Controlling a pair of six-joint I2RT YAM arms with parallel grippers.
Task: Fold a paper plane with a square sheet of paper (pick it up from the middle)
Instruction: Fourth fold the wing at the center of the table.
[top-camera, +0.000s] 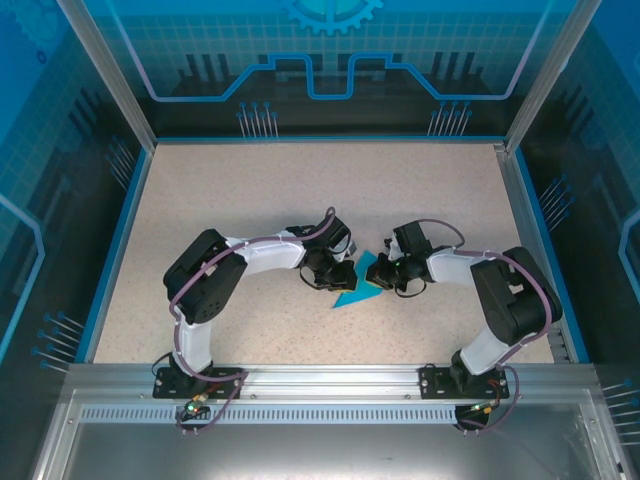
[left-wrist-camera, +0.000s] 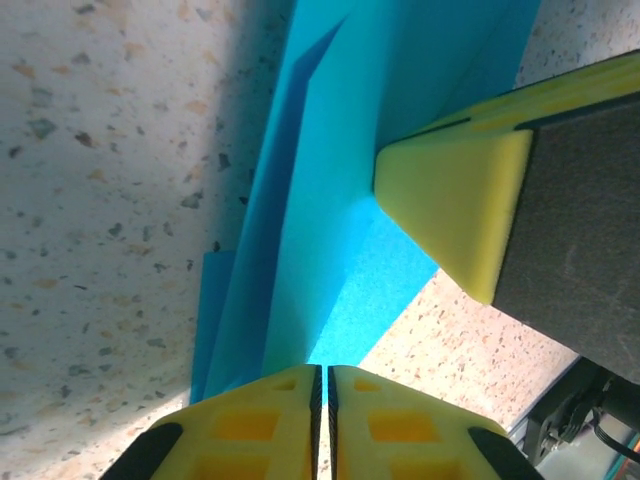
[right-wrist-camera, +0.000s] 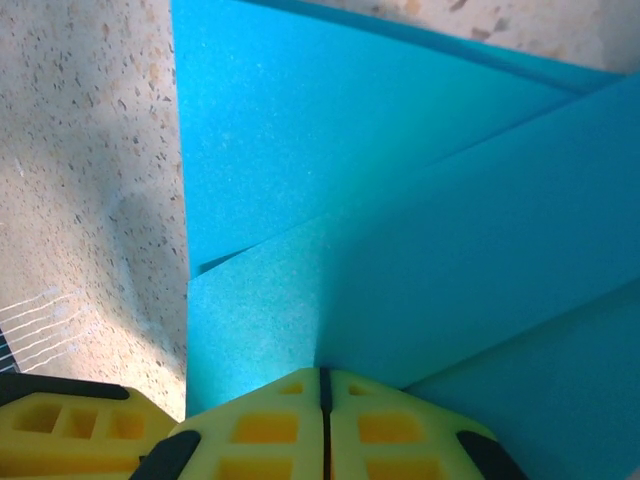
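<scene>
Pinching from opposite sides, the left tool (top-camera: 343, 275) and the right tool (top-camera: 381, 275) face each other near the middle of the speckled beige bench (top-camera: 250, 200). The thin, creased cyan-blue paper sheet (top-camera: 357, 291) sits between them, with one pointed corner reaching toward the near edge. In the left wrist view, the left tool's yellow fingers (left-wrist-camera: 260, 425) are pressed together to a thin seam. The paper's edge runs down into that seam, so this tool is clamped on it, while a yellow wedge-shaped fingertip (left-wrist-camera: 450, 195) of the right tool touches the paper from the far side. In the right wrist view, its own yellow fingers (right-wrist-camera: 385, 430) likewise meet tightly on the paper, which spreads out in overlapping layers with diagonal folds.
</scene>
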